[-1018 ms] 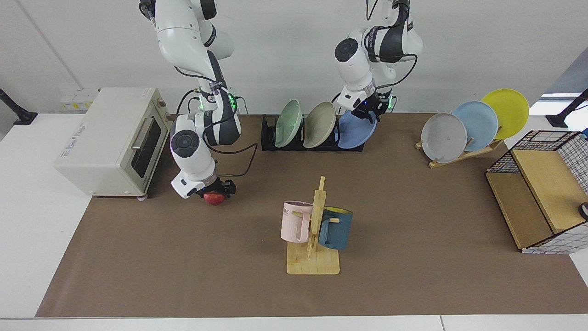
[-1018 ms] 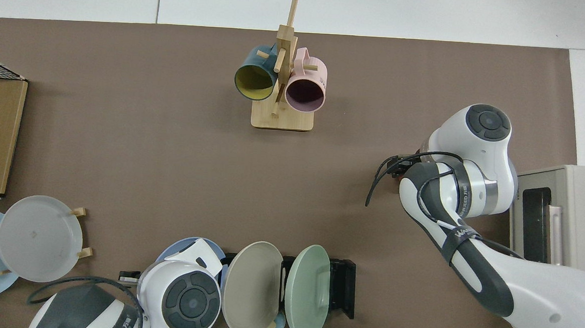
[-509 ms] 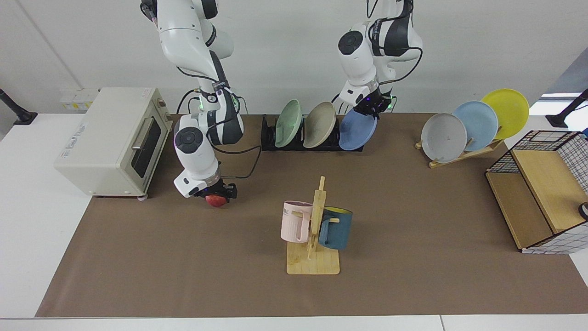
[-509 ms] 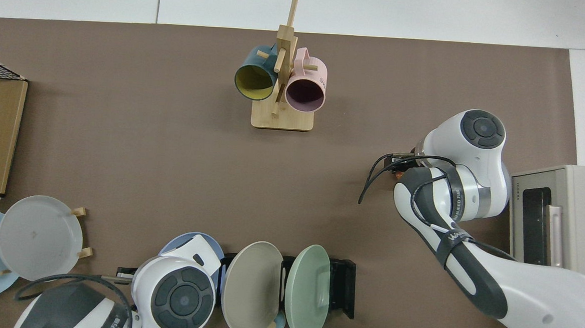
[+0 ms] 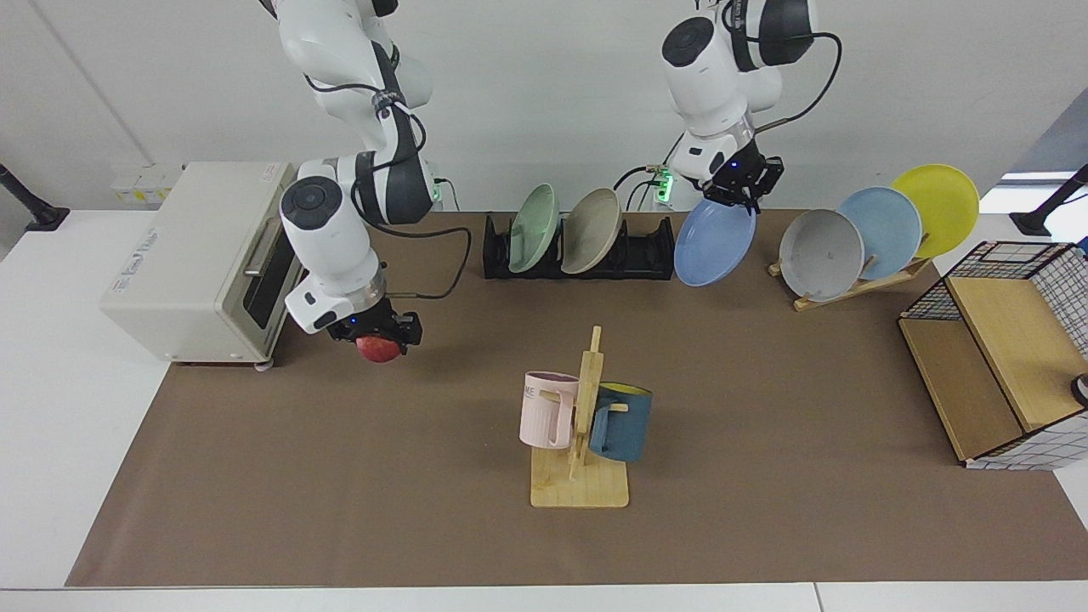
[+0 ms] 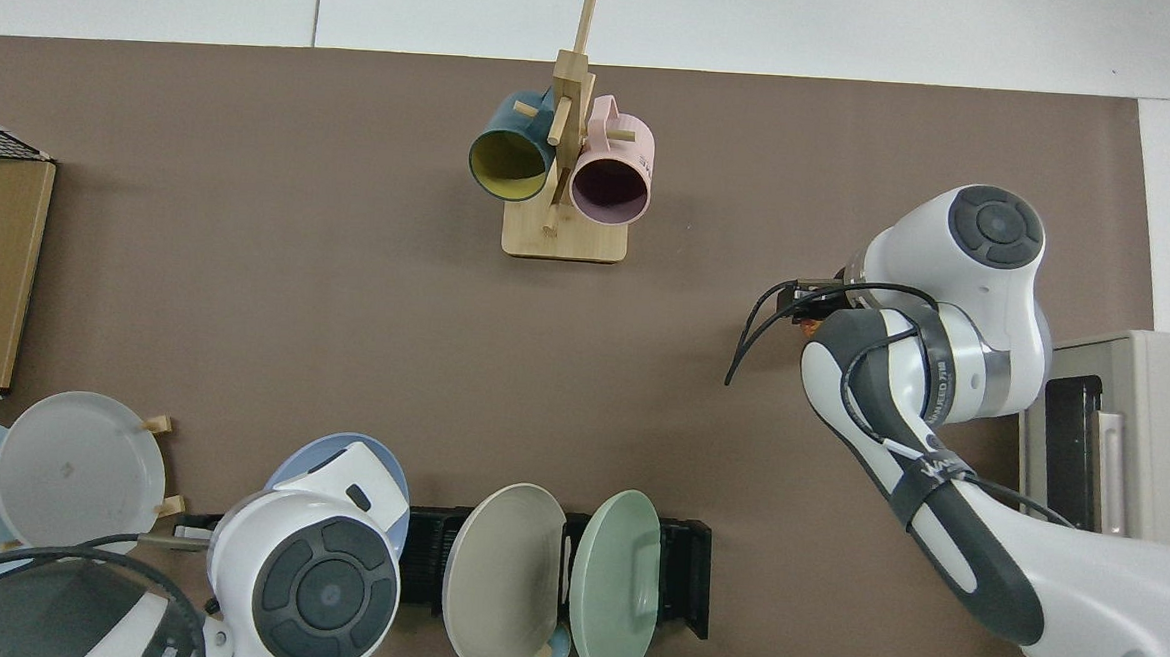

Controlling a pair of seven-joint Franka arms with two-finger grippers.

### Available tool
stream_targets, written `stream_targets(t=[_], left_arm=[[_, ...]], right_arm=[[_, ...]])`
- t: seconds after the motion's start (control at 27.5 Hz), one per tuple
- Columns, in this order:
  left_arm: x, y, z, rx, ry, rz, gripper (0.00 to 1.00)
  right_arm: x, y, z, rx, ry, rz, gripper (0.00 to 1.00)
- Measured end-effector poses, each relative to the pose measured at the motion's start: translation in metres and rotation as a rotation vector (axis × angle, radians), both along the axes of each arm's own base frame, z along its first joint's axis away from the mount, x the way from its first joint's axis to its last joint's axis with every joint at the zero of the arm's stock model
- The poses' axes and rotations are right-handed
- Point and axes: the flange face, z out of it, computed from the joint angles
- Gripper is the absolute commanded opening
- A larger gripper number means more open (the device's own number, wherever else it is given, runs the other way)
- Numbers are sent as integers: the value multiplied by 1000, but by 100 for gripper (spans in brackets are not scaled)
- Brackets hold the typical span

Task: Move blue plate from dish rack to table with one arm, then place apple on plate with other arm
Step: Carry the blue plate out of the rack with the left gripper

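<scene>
The blue plate [image 5: 712,245] hangs tilted in the air just right of the dish rack [image 5: 639,255], clear of its slots. My left gripper [image 5: 738,195] is shut on the plate's top rim. In the top view only part of the blue plate [image 6: 289,465] shows under that arm's wrist, beside the dish rack [image 6: 684,574]. The red apple [image 5: 379,349] is held a little above the brown mat of the table [image 5: 765,425], in front of the oven. My right gripper [image 5: 377,337] is shut on it from above. From above, the apple is almost wholly hidden by that arm.
A green plate [image 5: 534,218] and a beige plate [image 5: 592,219] stay in the rack. A cream toaster oven [image 5: 204,259] stands at the left. A wooden mug tree [image 5: 583,429] holds two mugs mid-mat. A wooden stand [image 5: 858,285] carries three plates; a wire basket [image 5: 1003,340] is at the right.
My left gripper has lifted the blue plate out of the rack and carried it rightward in the facing view. My right gripper has raised the apple off the mat, toward the oven.
</scene>
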Motion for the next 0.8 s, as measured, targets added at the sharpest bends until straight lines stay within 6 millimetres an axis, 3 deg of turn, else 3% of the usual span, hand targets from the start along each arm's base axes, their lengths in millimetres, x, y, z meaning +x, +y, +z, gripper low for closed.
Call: stream_targets(t=[0.18, 0.36, 0.51, 0.8], left_arm=[[59, 33, 10, -99, 20, 50, 0], [104, 69, -6, -305, 43, 164, 0], [114, 76, -21, -435, 67, 230, 0], [114, 46, -48, -610, 117, 276, 0]], right_arm=[[-12, 0, 36, 5, -15, 4, 0], [-18, 1, 53, 7, -29, 6, 0], [-18, 1, 52, 6, -27, 5, 0], [-18, -1, 51, 5, -24, 3, 0]])
